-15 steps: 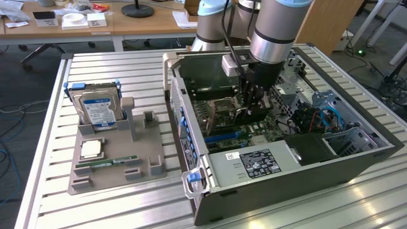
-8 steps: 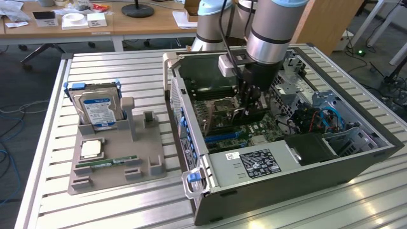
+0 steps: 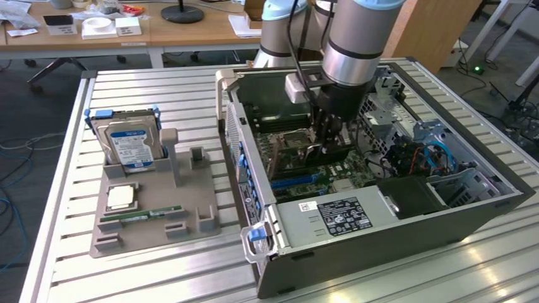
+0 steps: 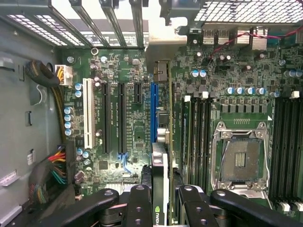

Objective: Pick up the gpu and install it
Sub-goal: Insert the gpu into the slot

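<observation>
- While I'm clamped on the gpu (image 4: 159,179), my gripper (image 4: 160,208) is down inside the case (image 3: 362,246). The card is edge-on over the motherboard (image 4: 132,127), just beside the blue slot (image 4: 153,109), bracket end toward the slotted rear wall.
- Risk: the card looks slightly off the slot line. Pressing skewed could miss the slot and hit the memory slots (image 4: 196,137).
- Wrist view gives slot alignment. Exterior view gives my depth in the case, plus the hard drive (image 3: 128,148) on the tray (image 3: 151,237).

Arm (image 3: 352,44) stands near vertical over the open computer case (image 3: 404,252), wrist pointing straight down. Gripper (image 3: 327,146) is inside the case, low over its board. Fingers (image 4: 140,201) are partly closed, clamping the gpu (image 4: 159,163) edge-on, one per face.
</observation>
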Motion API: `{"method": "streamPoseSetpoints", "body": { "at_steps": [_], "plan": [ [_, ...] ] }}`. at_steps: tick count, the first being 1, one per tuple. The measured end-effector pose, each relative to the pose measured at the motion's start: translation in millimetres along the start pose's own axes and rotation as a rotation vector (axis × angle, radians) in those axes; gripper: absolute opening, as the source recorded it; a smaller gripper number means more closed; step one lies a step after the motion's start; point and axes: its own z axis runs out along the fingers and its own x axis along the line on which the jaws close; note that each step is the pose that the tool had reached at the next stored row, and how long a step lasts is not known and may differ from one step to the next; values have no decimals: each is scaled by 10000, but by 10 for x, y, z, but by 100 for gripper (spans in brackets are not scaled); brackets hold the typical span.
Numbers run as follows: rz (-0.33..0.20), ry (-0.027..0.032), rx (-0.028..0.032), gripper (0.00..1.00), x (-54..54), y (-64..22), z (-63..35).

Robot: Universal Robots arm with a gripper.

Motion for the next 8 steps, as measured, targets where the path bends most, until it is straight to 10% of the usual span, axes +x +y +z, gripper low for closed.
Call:
{"method": "streamPoseSetpoints", "body": {
  "at_steps": [8],
  "plan": [
    [1, -5, 21, 27, 33, 28, 5]
  ]
}}
